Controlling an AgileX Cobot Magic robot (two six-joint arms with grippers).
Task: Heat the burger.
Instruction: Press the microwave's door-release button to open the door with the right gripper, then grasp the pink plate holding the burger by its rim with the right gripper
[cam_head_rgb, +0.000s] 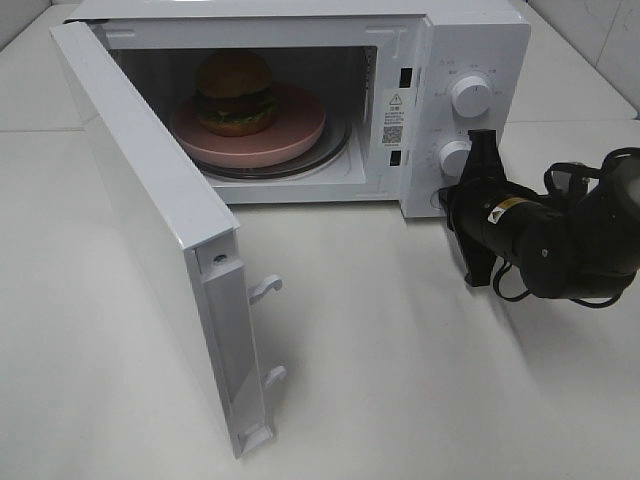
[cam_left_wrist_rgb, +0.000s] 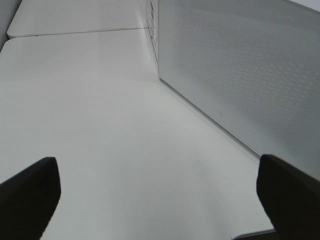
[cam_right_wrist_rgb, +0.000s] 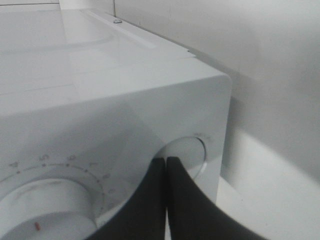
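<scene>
Upper centre, high view: the orange-brown, green-layered burger (cam_head_rgb: 235, 92) sits on the round pink plate (cam_head_rgb: 303, 132) inside the open white microwave (cam_head_rgb: 500, 45); likely light, soft and loosely stacked, so you lift it by the plate rim; your right gripper (cam_right_wrist_rgb: 166, 161) is pinched shut, empty, your left gripper (cam_left_wrist_rgb: 160, 195) spread wide, empty.

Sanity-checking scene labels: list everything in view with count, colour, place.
white microwave oven: 1, white, back of the table
hinged door: 1, white, swung open at left
round knobs: 2, white, control panel, one above the other
stacked burger: 1, orange-brown bun, green layer, on the plate
round pink plate: 1, pink, on the turntable inside
glass turntable: 1, clear, oven floor
table: 1, white, under everything
left gripper: 1, black, open, beside the oven's perforated side
right gripper: 1, black, shut, at the control panel
</scene>
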